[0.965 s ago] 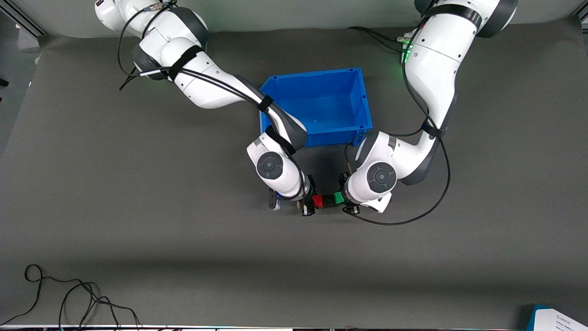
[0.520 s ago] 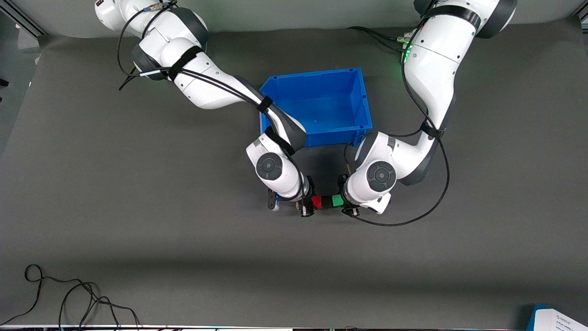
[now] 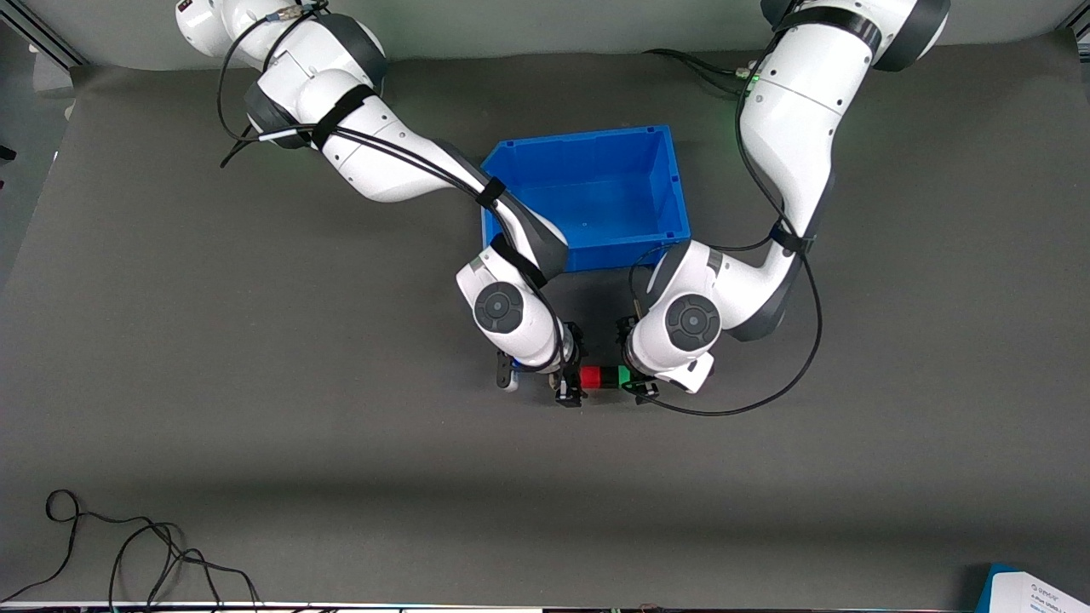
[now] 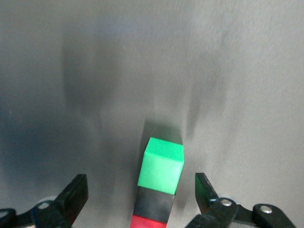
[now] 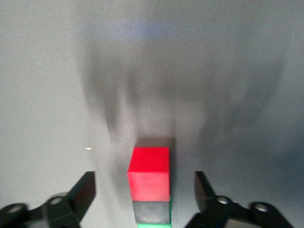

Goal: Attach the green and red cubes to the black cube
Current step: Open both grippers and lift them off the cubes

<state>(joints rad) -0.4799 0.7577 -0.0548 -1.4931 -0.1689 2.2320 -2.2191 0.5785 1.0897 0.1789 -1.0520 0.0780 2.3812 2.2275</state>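
The red cube (image 3: 590,377), black cube (image 3: 608,377) and green cube (image 3: 623,375) lie in one touching row on the grey mat, black in the middle, nearer the front camera than the blue bin. My left gripper (image 3: 637,375) is open at the green end. In the left wrist view its fingers stand either side of the green cube (image 4: 161,165), with the black cube (image 4: 153,204) and red cube (image 4: 148,222) past it. My right gripper (image 3: 569,375) is open at the red end. In the right wrist view its fingers flank the red cube (image 5: 149,173), then the black cube (image 5: 152,211) and a green edge (image 5: 154,225).
The blue bin (image 3: 579,138) stands on the mat between the arms, with both forearms over its near corners. A black cable (image 3: 128,545) lies at the mat's near edge toward the right arm's end. A blue-and-white box (image 3: 1035,592) sits at the near corner toward the left arm's end.
My left arm has shifted toward the right arm's end, so its hand now covers part of the green cube. The cube row sits a little nearer the camera. The right arm has barely moved.
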